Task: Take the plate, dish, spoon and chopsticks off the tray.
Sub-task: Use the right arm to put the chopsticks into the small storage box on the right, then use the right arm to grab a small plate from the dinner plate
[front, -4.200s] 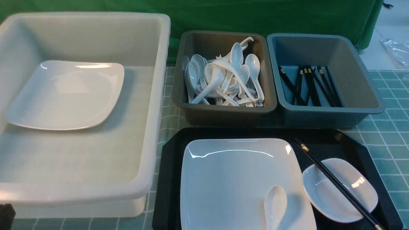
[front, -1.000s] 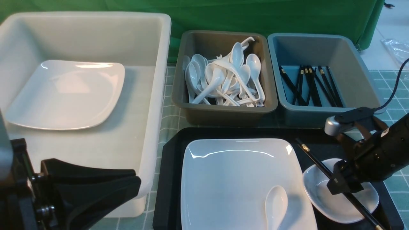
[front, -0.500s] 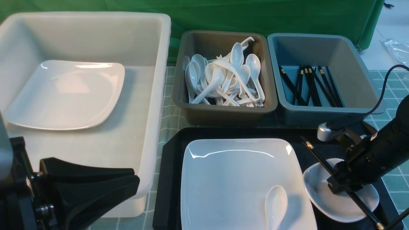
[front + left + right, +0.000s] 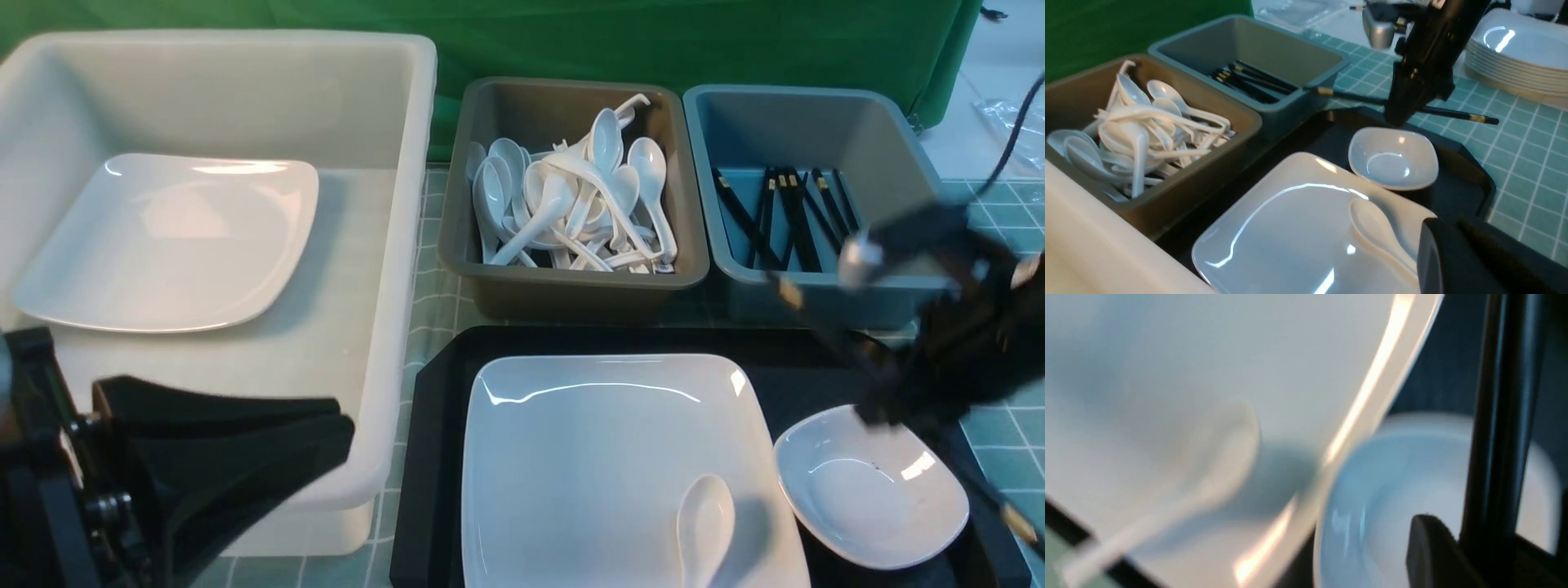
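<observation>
Green-tiled desk (image 4: 1527, 163), green backdrop. Right end effector (image 4: 1396, 115) is clenched mid-length on the chopsticks (image 4: 1351, 96), which hang in the air above the dish (image 4: 865, 490), clear of it. Dish sits on the tray (image 4: 429, 490) just beside the plate (image 4: 604, 457). Spoon (image 4: 704, 514) lies on the plate. Left end effector (image 4: 339, 437) is clenched, holding nothing, raised at front left.

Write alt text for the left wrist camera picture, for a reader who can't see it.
The right gripper holds black chopsticks in the air above a small white dish on a black tray. Next to the dish, a white spoon lies on a large white plate.
</observation>
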